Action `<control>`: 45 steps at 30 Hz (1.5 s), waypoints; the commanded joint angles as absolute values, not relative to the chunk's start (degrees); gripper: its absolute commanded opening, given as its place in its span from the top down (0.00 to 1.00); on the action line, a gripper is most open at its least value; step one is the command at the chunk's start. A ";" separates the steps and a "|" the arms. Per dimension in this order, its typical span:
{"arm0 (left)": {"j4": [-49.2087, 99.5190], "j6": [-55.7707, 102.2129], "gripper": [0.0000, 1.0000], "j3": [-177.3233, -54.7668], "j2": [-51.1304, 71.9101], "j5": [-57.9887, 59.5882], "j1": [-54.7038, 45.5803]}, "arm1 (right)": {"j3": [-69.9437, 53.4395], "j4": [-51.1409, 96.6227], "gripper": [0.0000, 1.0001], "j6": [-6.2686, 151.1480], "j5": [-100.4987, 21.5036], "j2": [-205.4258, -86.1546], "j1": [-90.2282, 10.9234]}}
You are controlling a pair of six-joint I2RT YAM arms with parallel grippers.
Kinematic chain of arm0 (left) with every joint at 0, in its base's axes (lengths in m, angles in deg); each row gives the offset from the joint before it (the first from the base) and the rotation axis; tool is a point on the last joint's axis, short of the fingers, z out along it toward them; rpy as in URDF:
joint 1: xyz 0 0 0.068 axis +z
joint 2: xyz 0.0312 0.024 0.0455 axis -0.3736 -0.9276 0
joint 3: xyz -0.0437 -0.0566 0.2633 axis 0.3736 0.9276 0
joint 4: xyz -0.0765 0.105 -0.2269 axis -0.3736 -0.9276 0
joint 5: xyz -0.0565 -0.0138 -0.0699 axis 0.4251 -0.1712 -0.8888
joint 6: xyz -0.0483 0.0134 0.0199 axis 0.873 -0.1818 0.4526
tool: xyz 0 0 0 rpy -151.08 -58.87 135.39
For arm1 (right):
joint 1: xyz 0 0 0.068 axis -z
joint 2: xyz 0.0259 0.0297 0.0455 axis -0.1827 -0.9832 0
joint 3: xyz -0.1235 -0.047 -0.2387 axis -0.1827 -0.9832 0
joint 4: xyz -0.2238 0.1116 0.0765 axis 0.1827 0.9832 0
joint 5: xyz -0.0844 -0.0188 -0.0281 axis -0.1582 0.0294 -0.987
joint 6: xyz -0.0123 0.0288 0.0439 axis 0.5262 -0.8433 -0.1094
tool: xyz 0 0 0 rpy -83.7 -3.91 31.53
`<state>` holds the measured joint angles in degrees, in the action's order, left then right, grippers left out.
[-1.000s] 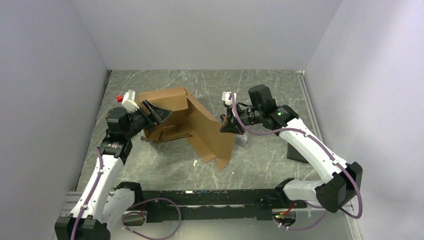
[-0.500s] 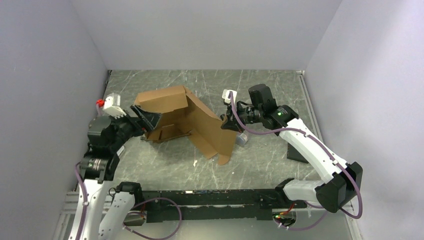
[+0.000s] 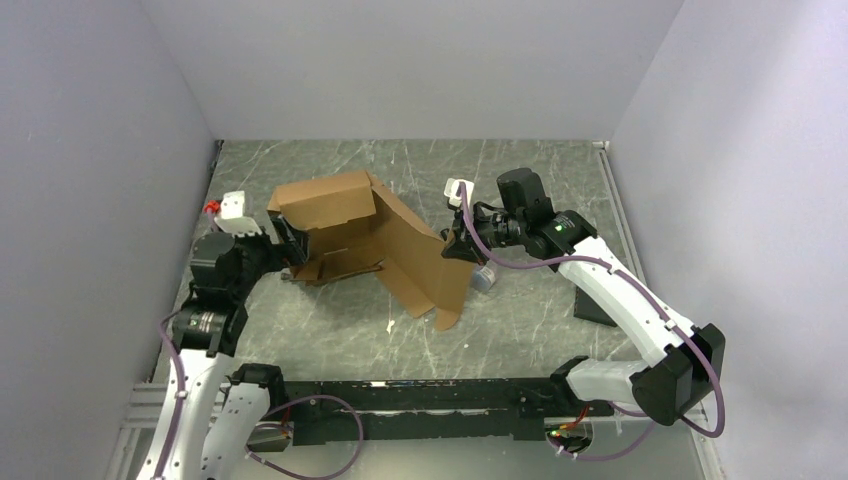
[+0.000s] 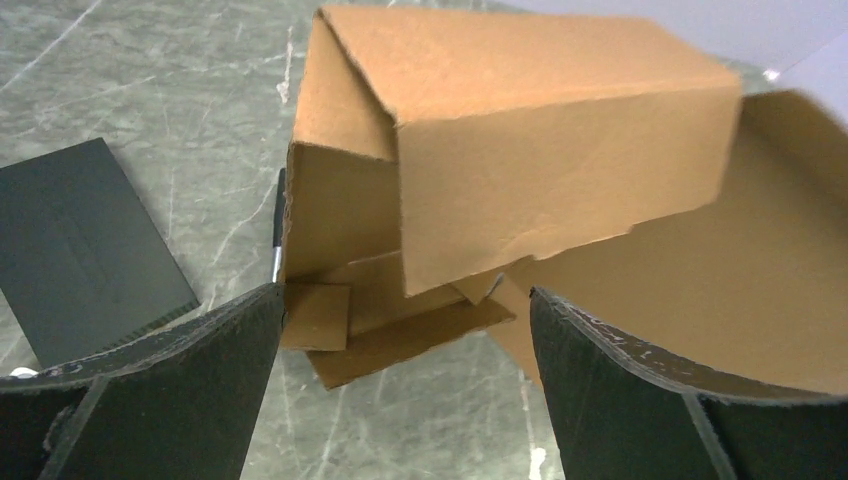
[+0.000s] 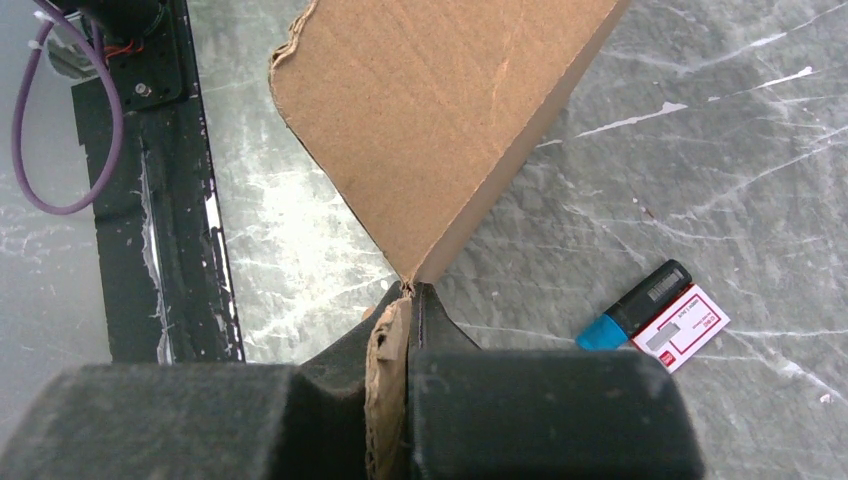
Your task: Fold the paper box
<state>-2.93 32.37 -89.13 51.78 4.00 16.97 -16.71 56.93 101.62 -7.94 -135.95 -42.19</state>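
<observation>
The left gripper (image 3: 287, 240) stands wide open and holds nothing. It sits at the 9 o'clock side of the paper box (image 3: 400, 250), pointing toward 3 o'clock. In the left wrist view its two dark fingers (image 4: 190, 390) frame the box's near corner, where a small loose flap lies just beside the left fingertip; I cannot tell whether they touch.

The right gripper (image 3: 452, 248) is closed on the box's 3 o'clock edge. In the right wrist view a strip of cardboard is pinched between its pads (image 5: 520, 410), and a big panel (image 5: 430, 110) rises away toward 12 o'clock.

The box rests on the grey marbled table (image 3: 520, 180), left of centre. It is half formed. One panel is folded over like a roof at 11 o'clock, and a long wall runs slanting toward 5 o'clock.

A black pad (image 4: 85, 245) lies flat at 9 o'clock of the box in the left wrist view. A blue-capped marker (image 5: 635, 305) and a small white-and-red card (image 5: 680, 327) lie touching, at 3 o'clock of the right fingers.
</observation>
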 commanded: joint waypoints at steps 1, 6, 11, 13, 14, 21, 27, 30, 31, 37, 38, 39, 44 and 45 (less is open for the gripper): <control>8.83 26.05 0.03 -85.00 49.78 3.58 16.93 | -16.61 54.32 1.00 101.23 -7.53 -134.44 -42.34; 15.99 23.14 0.06 -82.28 47.42 1.68 17.17 | -16.77 54.36 1.00 101.20 -7.15 -134.29 -42.34; 20.22 21.85 0.07 -81.15 46.74 -0.53 18.74 | -16.94 54.23 1.00 101.31 -6.84 -134.11 -42.34; 21.63 22.22 0.08 -80.91 46.20 -4.34 20.24 | -16.84 54.43 1.00 101.47 -6.70 -134.07 -42.34; 22.48 22.93 0.08 -80.82 45.94 -6.82 21.39 | -16.83 54.48 1.00 101.57 -6.63 -134.11 -42.30; 22.59 29.00 0.10 -81.89 44.93 -28.03 30.56 | -16.66 54.62 1.00 101.67 -6.73 -134.01 -42.34; 4.90 24.99 0.12 -86.44 45.77 -25.90 30.90 | -16.83 54.40 1.00 101.67 -6.73 -134.23 -42.34; -0.81 24.29 0.11 -88.03 47.89 -24.97 30.90 | -16.74 54.31 1.00 101.67 -6.88 -134.47 -42.33; -1.72 24.19 0.10 -88.26 48.96 -24.71 30.86 | -16.74 54.31 1.00 101.54 -6.75 -134.60 -42.34; -0.66 24.69 0.06 -88.55 51.78 -19.57 30.88 | -16.30 54.46 1.00 101.41 -6.63 -134.85 -42.34; 0.51 25.27 0.06 -88.61 50.77 -19.70 30.90 | -16.28 54.56 1.00 101.48 -6.54 -134.86 -42.34; 1.93 25.94 0.06 -88.61 49.87 -19.99 30.99 | -16.30 54.58 1.00 101.41 -6.47 -134.91 -42.34; 7.60 28.46 0.06 -89.88 45.26 -23.61 32.73 | -16.43 54.41 1.00 101.21 -6.31 -134.49 -42.32; 7.96 28.44 0.06 -90.31 44.36 -24.31 33.15 | -16.46 54.38 1.00 101.22 -6.30 -134.49 -42.34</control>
